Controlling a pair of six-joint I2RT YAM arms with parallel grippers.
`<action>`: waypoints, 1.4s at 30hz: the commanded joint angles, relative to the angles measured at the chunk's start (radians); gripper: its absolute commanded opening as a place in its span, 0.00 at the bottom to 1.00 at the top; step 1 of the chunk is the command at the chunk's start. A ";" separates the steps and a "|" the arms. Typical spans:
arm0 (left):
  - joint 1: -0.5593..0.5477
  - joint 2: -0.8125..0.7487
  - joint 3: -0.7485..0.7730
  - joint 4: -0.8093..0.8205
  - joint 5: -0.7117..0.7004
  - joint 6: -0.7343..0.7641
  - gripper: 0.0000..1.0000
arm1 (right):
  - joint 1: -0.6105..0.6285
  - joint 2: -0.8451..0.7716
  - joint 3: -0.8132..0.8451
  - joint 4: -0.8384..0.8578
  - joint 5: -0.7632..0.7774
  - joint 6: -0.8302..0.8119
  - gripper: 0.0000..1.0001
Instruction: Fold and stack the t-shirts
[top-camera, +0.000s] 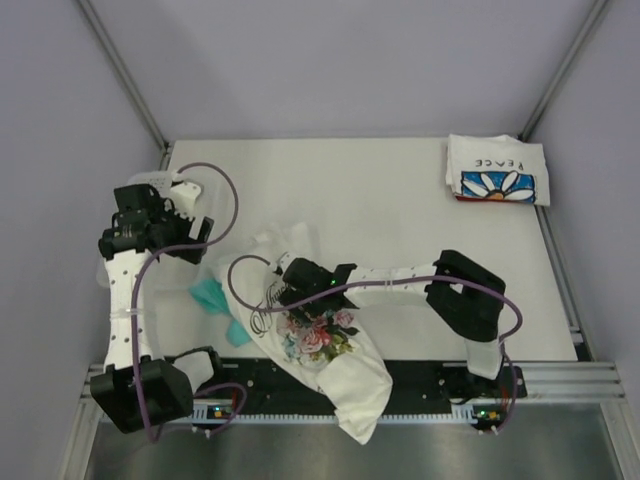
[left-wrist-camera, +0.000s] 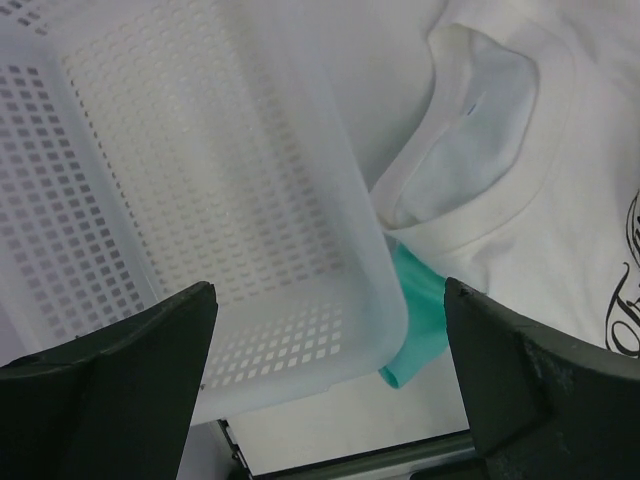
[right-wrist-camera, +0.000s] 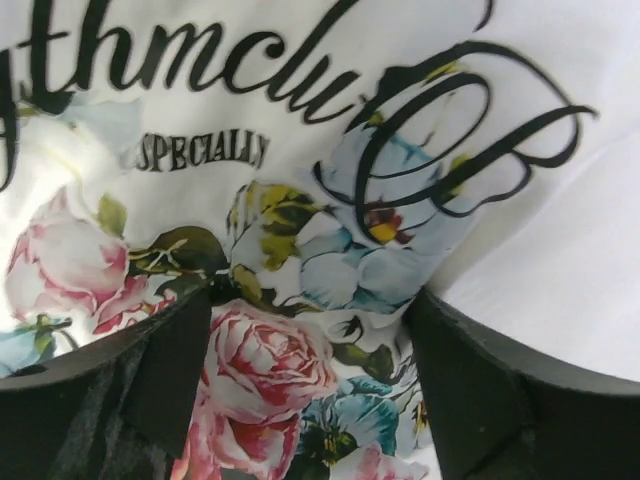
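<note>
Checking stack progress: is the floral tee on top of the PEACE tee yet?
No, the floral tee lies crumpled at the near edge, while the folded PEACE tee sits alone in the far right corner.

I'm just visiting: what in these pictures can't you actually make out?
- Teal t-shirt: in the top view it is mostly buried under the flower-print t-shirt, so its shape is unknown.
- White basket: in the top view the left arm covers part of it.
- Right gripper: in the right wrist view its fingers are spread over the print. Whether they touch the cloth is unclear.
- Shirt lettering: in the right wrist view it is cut off by the edges.
</note>
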 joint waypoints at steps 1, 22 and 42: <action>0.107 0.000 0.032 0.003 0.096 0.039 0.99 | 0.016 0.038 0.022 -0.002 0.059 0.032 0.56; 0.068 0.013 0.003 -0.135 0.385 0.231 0.99 | -0.284 -0.726 0.193 0.001 0.093 0.007 0.00; -0.480 0.430 -0.230 0.252 -0.046 0.004 0.75 | -0.463 -0.994 -0.123 -0.108 0.223 0.090 0.00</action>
